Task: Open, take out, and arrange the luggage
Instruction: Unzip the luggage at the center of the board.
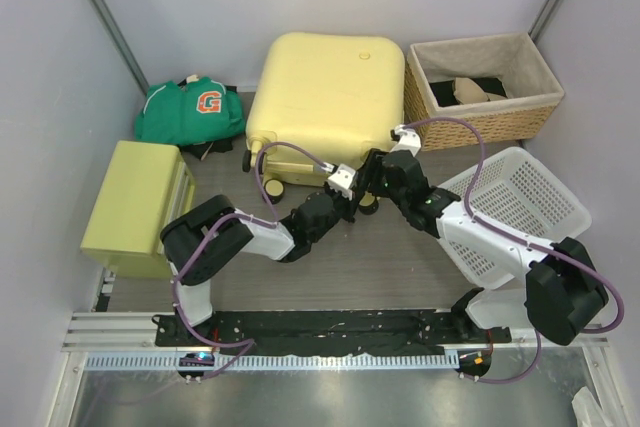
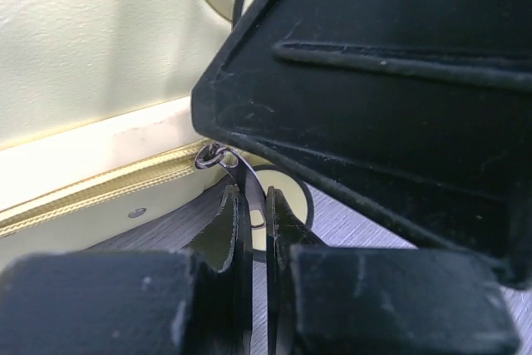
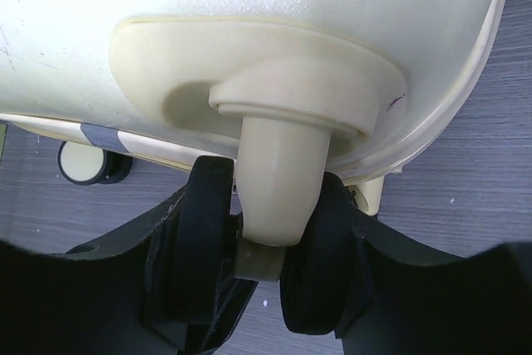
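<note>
Pinches zipper pull point(image 2: 233, 170) tight inside left claw point(image 2: 254, 215); clamps right claw point(image 3: 266, 226) around caster stem point(image 3: 278, 164) between its fingers, apparently steadying luggage point(image 1: 325, 87) for unzipping.

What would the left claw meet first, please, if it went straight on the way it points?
Probably the luggage: its zipper seam lies ahead of the left claw, shut on the zipper pull. The right arm's casing looms beside it; depth is unclear.

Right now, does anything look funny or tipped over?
Yes. The white plastic basket sits tilted, not flat like the wicker basket. Also, a grey tape strip is stuck on the luggage seam, like a patch.
</note>
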### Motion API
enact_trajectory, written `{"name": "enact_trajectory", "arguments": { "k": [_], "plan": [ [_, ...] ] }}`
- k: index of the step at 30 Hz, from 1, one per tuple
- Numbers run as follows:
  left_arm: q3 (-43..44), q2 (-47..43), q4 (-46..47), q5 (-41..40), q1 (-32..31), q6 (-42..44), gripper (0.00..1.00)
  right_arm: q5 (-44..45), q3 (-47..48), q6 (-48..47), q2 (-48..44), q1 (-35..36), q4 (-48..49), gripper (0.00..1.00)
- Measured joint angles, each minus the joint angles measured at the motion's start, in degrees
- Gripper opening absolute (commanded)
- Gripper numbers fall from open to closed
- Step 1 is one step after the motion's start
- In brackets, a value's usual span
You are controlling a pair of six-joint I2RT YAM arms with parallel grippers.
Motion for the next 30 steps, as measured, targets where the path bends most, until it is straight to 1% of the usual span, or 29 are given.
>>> {"name": "enact_trajectory", "arguments": {
  "k": [7,11,16,17,18,20,21,23,24,26,27,28,29,30],
  "plan": [
    [1.03,-0.42,-3.02,1.33,0.0,1.25,0.0,-0.5,2.78,-2.71,0.15,-0.07,-5.99,0.01],
    [1.38,-0.9,-4.74,2.03,-0.04,1.92,0.0,-0.72,3.19,-3.65,0.07,-0.11,-7.28,0.02],
    [2.34,-1.51,-7.74,2.21,-0.76,2.4,0.01,-0.76,3.28,-5.35,-0.79,-0.24,-9.25,0.06],
    [2.36,-1.55,-7.87,2.19,-0.9,2.47,0.05,-0.76,3.37,-5.7,-1.01,-0.24,-9.81,0.08],
    [2.38,-1.7,-8.13,2.1,-1.11,2.47,0.16,-0.74,3.5,-6.05,-1.16,-0.24,-10.49,0.12],
    [2.36,-2.1,-8.81,1.57,-1.51,2.45,0.34,-0.76,3.76,-6.6,-1.57,-0.24,-11.82,0.19],
    [2.25,-2.58,-9.44,1.14,-1.73,2.03,0.47,-0.79,3.8,-7.28,-1.9,-0.24,-12.52,0.25],
    [0.98,-4.59,-11.85,3.45,-2.89,1.99,0.58,-0.31,3.82,-7.67,-2.49,-0.24,-13.11,0.31],
    [0.72,-5.38,-12.94,4.83,-4.87,2.19,0.66,-0.37,3.87,-7.43,-2.49,0.0,-13.09,0.37],
    [-0.11,-7.43,-14.53,6.93,-8.85,2.54,0.71,-0.22,3.87,-6.75,-2.69,0.55,-13.22,0.42],
    [-0.74,-8.92,-15.65,7.76,-10.69,2.6,0.74,-0.11,3.87,-6.56,-2.86,0.61,-13.29,0.5],
    [-1.51,-10.58,-16.59,8.15,-11.76,2.51,0.76,-0.02,3.87,-6.45,-3.15,0.66,-13.42,0.53],
    [-2.16,-11.98,-17.14,8.24,-12.0,2.49,0.78,0.09,3.87,-6.4,-3.41,0.72,-13.6,0.6],
    [-2.95,-13.75,-18.01,7.93,-11.89,2.49,0.83,0.15,3.87,-6.4,-3.74,0.81,-13.75,0.65]
  ]
}}
